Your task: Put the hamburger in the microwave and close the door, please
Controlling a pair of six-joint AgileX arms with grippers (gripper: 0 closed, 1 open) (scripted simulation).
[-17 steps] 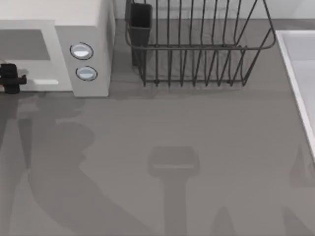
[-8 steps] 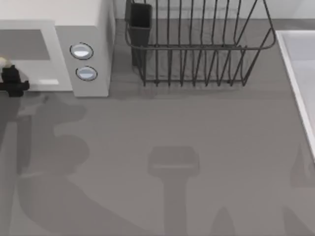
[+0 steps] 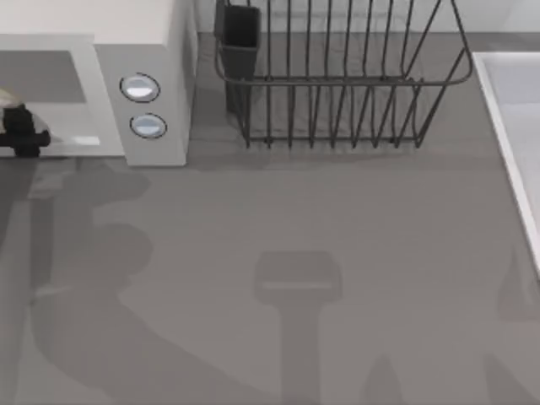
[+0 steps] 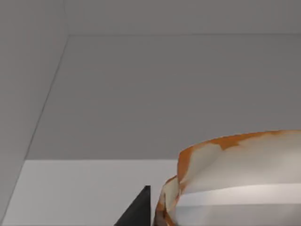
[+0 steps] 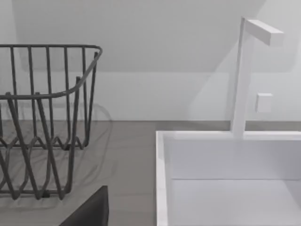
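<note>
The off-white microwave (image 3: 143, 34) stands at the table's back left, its two knobs (image 3: 140, 88) facing front and its grey cavity (image 3: 42, 76) open. My left gripper (image 3: 20, 132) is at the cavity mouth by the picture's left edge, shut on the hamburger (image 3: 4, 96), of which a pale sliver peeks out. In the left wrist view the hamburger (image 4: 235, 174), cream with orange patches, sits close in front of the grey inner walls (image 4: 164, 94). The door is out of view. My right gripper (image 5: 91, 209) is parked near the sink.
A dark wire dish rack (image 3: 337, 84) with a cutlery cup (image 3: 240, 34) stands behind the table's middle. A white sink basin (image 3: 506, 110) with a tap (image 5: 244, 70) lies along the right side. Arm shadows fall on the grey tabletop.
My left gripper has crept a little deeper toward the microwave cavity, and the hamburger's pale edge has come into the top view at the left border.
</note>
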